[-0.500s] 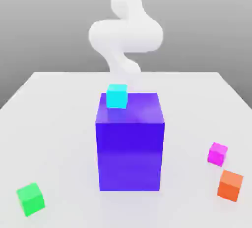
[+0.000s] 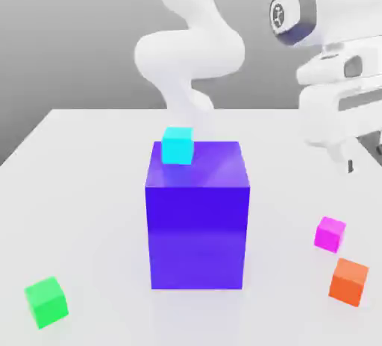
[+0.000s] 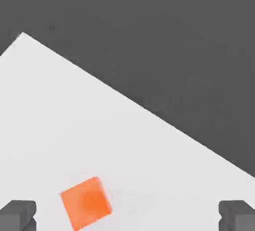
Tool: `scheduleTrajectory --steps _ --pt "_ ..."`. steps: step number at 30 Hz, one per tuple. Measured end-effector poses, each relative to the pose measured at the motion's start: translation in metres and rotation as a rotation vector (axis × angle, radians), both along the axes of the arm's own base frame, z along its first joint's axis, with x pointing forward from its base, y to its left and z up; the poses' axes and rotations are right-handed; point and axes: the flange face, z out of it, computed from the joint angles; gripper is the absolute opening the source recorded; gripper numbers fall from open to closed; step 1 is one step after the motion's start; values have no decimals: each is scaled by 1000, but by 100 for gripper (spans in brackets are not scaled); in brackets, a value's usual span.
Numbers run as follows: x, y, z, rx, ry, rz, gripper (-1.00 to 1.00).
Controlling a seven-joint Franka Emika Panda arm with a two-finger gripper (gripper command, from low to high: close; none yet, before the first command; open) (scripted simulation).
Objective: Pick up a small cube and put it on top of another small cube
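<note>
Reaching for the glossy magenta cube [image 2: 330, 235], gripper [image 2: 365, 156] empty.
Exterior view: it lay right, near the orange cube [image 2: 348, 282]; I judged I should centre above, square to its faces, then descend straight. I counted four small cubes, one big blue-purple block [image 2: 198, 225]. Hand view: jaws stood wide open; one orange cube.

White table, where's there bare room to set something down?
Bare patches on the table: between the green cube and big blue block, and behind the green cube. Crowded: around the pink and orange cubes.
</note>
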Motion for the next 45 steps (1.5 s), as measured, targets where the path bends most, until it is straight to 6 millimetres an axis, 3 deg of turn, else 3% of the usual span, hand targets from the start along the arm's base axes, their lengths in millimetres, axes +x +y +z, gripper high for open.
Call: scheduleTrajectory --steps 3,6,12,13,20,26,29,33,37,41,45 --pt "-50 28 -62 -67 74 140 0" --pt "-93 34 -116 -133 136 242 0" --pt "-102 33 -179 -147 153 261 0" --pt "-103 33 -187 -147 154 261 -100" --pt "-103 33 -188 -148 153 261 -100" --pt "-102 33 -137 -149 153 261 -100" --pt "-84 25 -131 -140 162 147 -100" --pt "-24 -18 -125 -128 163 -23 -100" --pt "37 -85 -116 -120 159 -187 -100" --pt "83 -176 -107 -112 169 -362 -100" --pt "103 -273 -99 -97 189 -527 -100"
